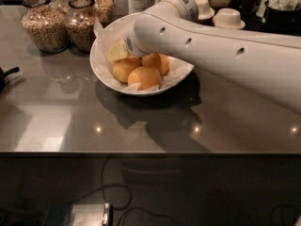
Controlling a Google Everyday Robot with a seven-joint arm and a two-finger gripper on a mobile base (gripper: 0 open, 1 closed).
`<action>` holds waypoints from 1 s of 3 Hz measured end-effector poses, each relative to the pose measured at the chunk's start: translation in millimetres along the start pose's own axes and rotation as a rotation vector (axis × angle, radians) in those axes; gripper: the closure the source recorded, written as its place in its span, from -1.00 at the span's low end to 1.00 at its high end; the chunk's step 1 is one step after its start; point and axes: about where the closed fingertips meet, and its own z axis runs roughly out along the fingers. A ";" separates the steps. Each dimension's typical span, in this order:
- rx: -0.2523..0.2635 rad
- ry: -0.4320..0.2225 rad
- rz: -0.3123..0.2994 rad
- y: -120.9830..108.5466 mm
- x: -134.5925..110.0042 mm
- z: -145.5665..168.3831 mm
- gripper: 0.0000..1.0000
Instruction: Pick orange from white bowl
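The white bowl (99,66) stands on the grey counter at the back middle, lined with crinkled white paper. Three oranges show in it: one at the left (123,69), one at the front (144,77) and one behind (157,61). My white arm comes in from the right and reaches over the bowl. The gripper (116,52) is inside the bowl at its left back, just above and touching or nearly touching the left orange. Only a pale yellowish tip of it shows; the rest is hidden by the wrist. Any fourth orange is hidden.
Two glass grain jars (45,26) (83,24) stand just left of the bowl. Small cream stacked cups (228,18) and a dark container (282,14) sit behind the arm. A black object (5,76) pokes in at the left edge. The counter's front edge (141,152) runs across.
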 end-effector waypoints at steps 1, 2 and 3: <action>0.012 0.009 0.028 -0.2 -2.8 6.1 -0.42; 0.012 0.008 0.027 -0.6 -6.4 3.2 0.04; 0.012 0.008 0.027 -1.2 -9.7 1.4 0.50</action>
